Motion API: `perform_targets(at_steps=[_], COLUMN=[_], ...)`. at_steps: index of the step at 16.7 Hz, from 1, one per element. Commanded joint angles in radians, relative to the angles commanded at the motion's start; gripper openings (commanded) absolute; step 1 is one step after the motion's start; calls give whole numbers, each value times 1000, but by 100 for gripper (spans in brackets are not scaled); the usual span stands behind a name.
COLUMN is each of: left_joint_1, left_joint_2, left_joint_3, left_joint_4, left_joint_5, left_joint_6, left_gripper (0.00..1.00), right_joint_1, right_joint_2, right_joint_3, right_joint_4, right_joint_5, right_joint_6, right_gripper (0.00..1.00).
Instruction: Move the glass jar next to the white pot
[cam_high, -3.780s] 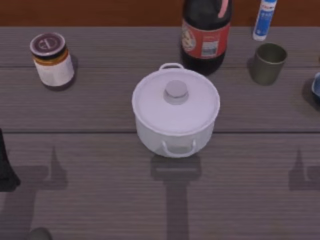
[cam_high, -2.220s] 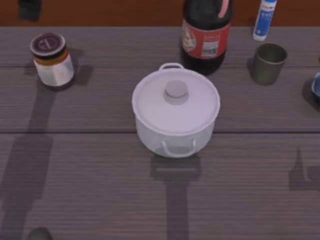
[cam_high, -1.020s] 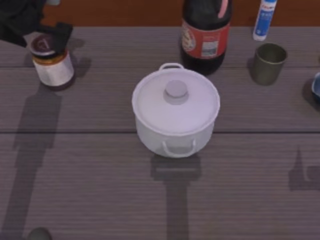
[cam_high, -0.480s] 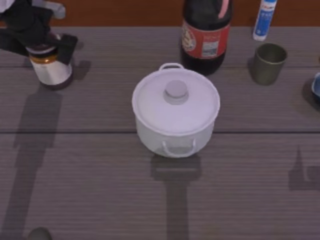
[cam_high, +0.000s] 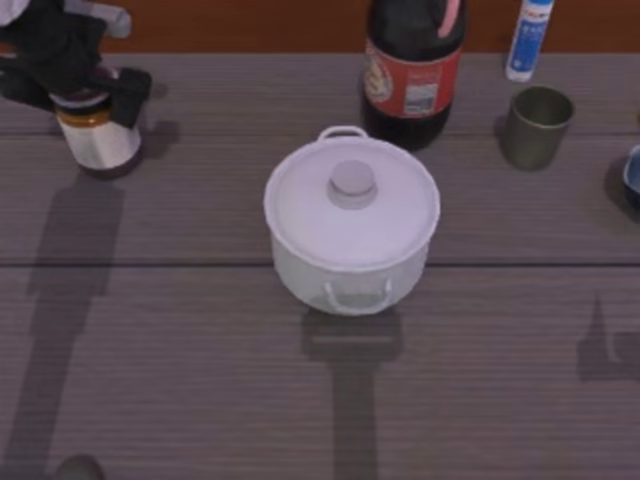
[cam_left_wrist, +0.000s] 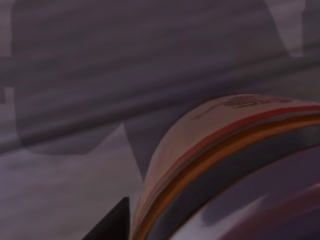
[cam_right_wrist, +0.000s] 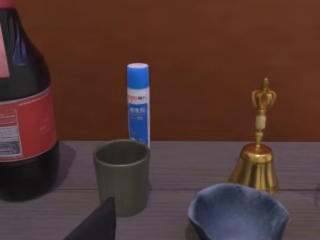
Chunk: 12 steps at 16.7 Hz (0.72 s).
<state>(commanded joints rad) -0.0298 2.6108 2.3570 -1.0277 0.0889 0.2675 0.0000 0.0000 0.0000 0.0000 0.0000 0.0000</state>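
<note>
Glass jar (cam_high: 98, 140) near the table's far-left edge, left gripper (cam_high: 78, 88) clamped round its lid, well apart from white pot (cam_high: 350, 225).

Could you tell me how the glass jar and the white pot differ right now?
The glass jar is far smaller than the white pot. The jar stands at the table's far left under the left tool; the pot sits centre, untouched. Both stand upright with lids on.

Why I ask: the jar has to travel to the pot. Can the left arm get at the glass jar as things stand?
Probably yes. The left gripper is already over the glass jar at the table's far left, its fingers either side of the lid. Nothing stands between them; the white pot sits well apart.
</note>
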Motion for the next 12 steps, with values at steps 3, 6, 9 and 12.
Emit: perform_targets(at_steps=[3,6,9,12], left_joint_1=[0,0,0,0], left_joint_2=[0,0,0,0], left_joint_3=[0,0,0,0], left_joint_4=[0,0,0,0], left_joint_5=[0,0,0,0], left_joint_6=[0,0,0,0], left_gripper=[17,0,0,0], right_joint_1=[0,0,0,0], right_joint_2=[0,0,0,0], right_joint_3=[0,0,0,0], right_joint_4=[0,0,0,0], right_joint_5=[0,0,0,0], right_joint_6=[0,0,0,0], right_gripper=[100,100,100,100])
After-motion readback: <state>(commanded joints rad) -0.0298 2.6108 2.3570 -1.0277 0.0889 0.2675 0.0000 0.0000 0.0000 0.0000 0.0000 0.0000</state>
